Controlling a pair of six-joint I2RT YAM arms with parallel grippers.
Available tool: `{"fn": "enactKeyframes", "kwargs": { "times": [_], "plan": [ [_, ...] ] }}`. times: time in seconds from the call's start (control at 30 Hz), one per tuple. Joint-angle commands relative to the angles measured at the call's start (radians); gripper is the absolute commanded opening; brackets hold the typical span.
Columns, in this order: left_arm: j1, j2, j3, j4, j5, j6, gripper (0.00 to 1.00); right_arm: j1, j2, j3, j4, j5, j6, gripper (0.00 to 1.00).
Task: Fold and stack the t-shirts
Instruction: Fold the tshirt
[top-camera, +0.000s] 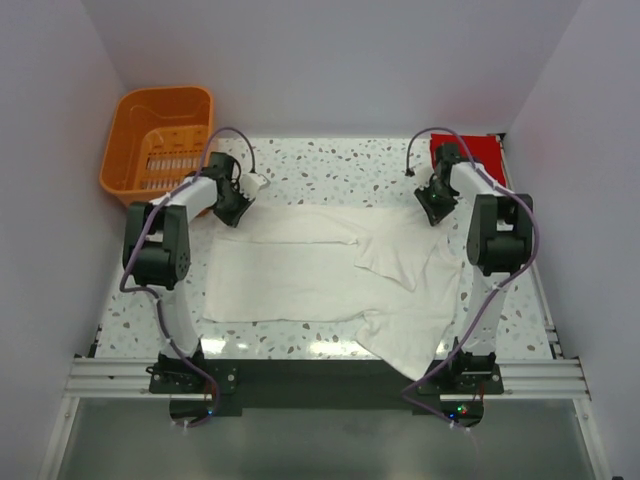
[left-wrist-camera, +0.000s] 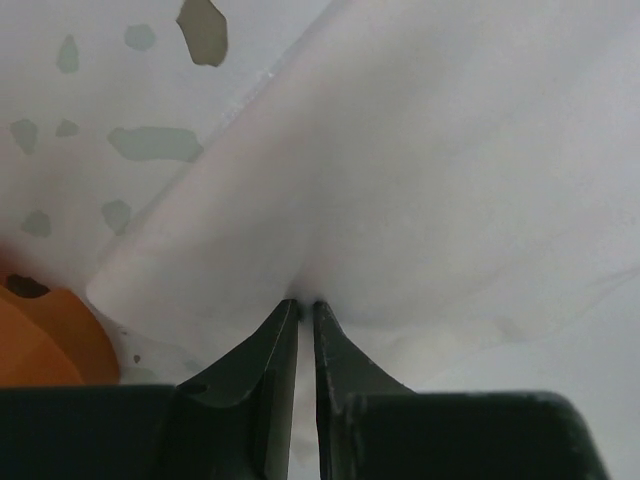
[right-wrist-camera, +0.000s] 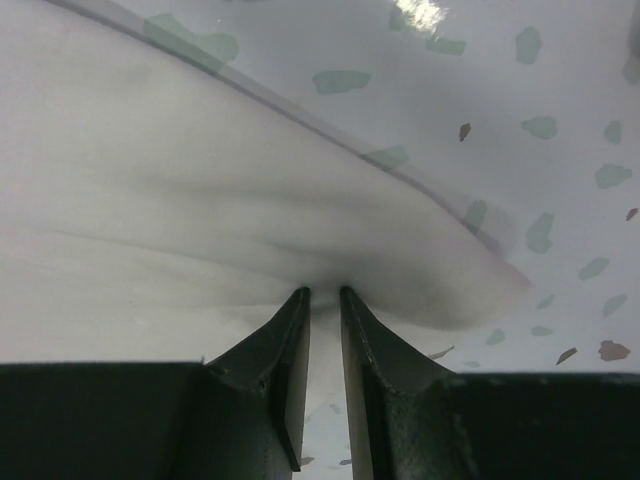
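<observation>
Status: cream tee (top-camera: 320, 275) lies spread on table (top-camera: 330, 170), spanning L gripper (left-wrist-camera: 305, 303) to R gripper (right-wrist-camera: 325, 292). Thin, soft, creased; 1 sleeve doubled over nearer R. Fold looks barely started. Both grippers clamped narrow on its far edge, cloth puckering at tips. red tee (top-camera: 472, 152): folded square just behind R gripper, prob. done. Left: fold cream, stack the 2. basket (top-camera: 125, 160) beyond L gripper.

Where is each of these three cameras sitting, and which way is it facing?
Top external: above and behind the bases, looking down on the table; left arm and right arm show.
Left wrist: on its arm, facing down past the left gripper, shut on the cream-white t-shirt.
Right wrist: likewise, right gripper, same shirt.
Shared: that shirt.
</observation>
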Motion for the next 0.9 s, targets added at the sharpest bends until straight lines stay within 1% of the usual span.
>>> {"fn": "enactKeyframes", "kwargs": {
  "times": [0.0,0.1,0.2,0.3,0.47,0.57,0.6,0.63,0.67,0.7,0.73,0.77,0.8,0.83,0.87],
  "plan": [
    [0.001,0.09,0.039,0.033,-0.064,-0.046,0.16,-0.005,0.071,0.045,0.095,0.119,-0.028,0.22],
    [0.002,0.162,0.112,0.043,-0.098,-0.05,0.13,-0.005,0.102,0.077,0.111,0.148,-0.026,0.22],
    [0.002,0.21,0.178,0.044,-0.096,-0.052,0.13,-0.005,0.125,0.116,0.136,0.16,-0.015,0.22],
    [-0.001,0.244,0.237,0.038,-0.058,-0.061,0.14,0.001,0.146,0.157,0.151,0.168,0.009,0.22],
    [-0.002,0.288,0.306,0.021,-0.044,-0.072,0.15,0.012,0.18,0.212,0.196,0.202,0.034,0.22],
    [-0.002,0.273,0.313,0.008,-0.009,-0.075,0.19,0.016,0.194,0.261,0.191,0.212,0.04,0.23],
    [-0.002,0.262,0.313,0.004,0.003,-0.076,0.25,0.016,0.182,0.272,0.193,0.209,0.04,0.23],
    [-0.002,0.236,0.315,0.001,0.019,-0.08,0.28,0.016,0.17,0.274,0.196,0.206,0.04,0.25],
    [-0.002,0.22,0.315,-0.009,0.064,-0.08,0.3,0.016,0.157,0.277,0.196,0.191,0.04,0.27],
    [-0.002,0.181,0.315,-0.014,0.091,-0.083,0.35,0.018,0.125,0.291,0.174,0.17,0.04,0.29],
    [-0.002,0.158,0.323,-0.029,0.146,-0.087,0.39,0.016,0.108,0.3,0.164,0.154,0.04,0.33],
    [-0.002,0.134,0.326,-0.038,0.177,-0.093,0.46,0.016,0.09,0.326,0.148,0.115,0.038,0.35],
    [-0.001,0.08,0.323,-0.045,0.203,-0.093,0.5,0.018,0.047,0.341,0.098,0.079,0.037,0.38],
    [-0.002,0.051,0.317,-0.048,0.245,-0.093,0.55,0.016,0.026,0.353,0.075,0.058,0.032,0.47],
    [-0.001,0.02,0.309,-0.048,0.266,-0.092,0.62,0.016,-0.002,0.366,0.053,0.051,0.028,0.52]
  ]
}}
